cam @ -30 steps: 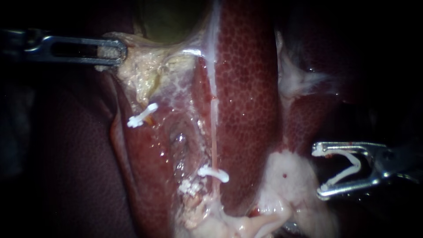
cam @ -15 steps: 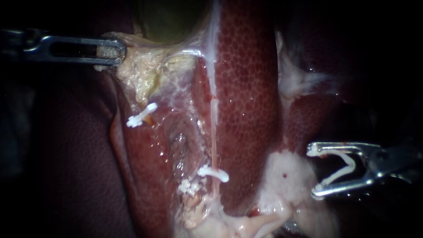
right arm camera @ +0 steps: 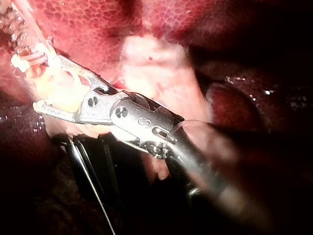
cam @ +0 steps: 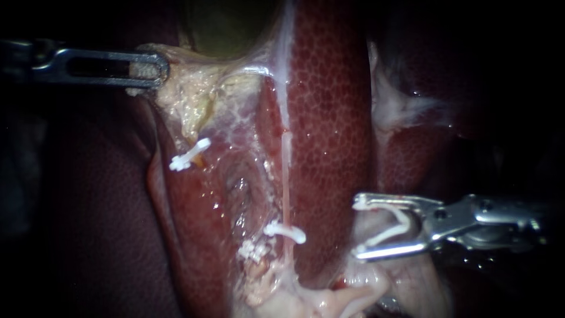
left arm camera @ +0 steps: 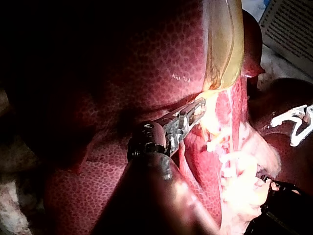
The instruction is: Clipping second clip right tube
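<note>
Dark red, mottled liver [cam: 329, 118] on both sides of the right tube [cam: 286, 176], filling most of the endoscope view. Greenish gallbladder [cam: 229, 23] above the tube's upper end, mostly to its left. Pale yellowish tissue [cam: 200, 94] under the gallbladder, left of the tube's upper stretch. Pale lump [cam: 318, 300] at the tube's lower end.

Left instrument [cam: 154, 69] entering well left of the tube, level with its upper end. Jaws pressed together on the edge of the pale yellowish tissue, pinching it. Same grip seen in the left wrist view, just beside the gallbladder's lower end.

Right instrument [cam: 356, 228] entering from the right of the tube, level with its lower stretch. Jaws spread wide, tips pointing toward the tube but short of it, with a strip of liver between. Loaded clip [cam: 384, 237] white, open in a V, held between the jaws with one end at each jaw tip and the bend toward the hinge.

Right tube thin, pale pink, taut, running from the gallbladder end down to the pale lump; not between the right instrument's jaws.

Seated clip [cam: 285, 231] white, closed across the tube's lower stretch, slightly tilted. In the right wrist view, one jaw tip close beside it; contact not determinable.

Second white clip [cam: 189, 154] well left of the tube, just under the pale yellowish tissue.
</note>
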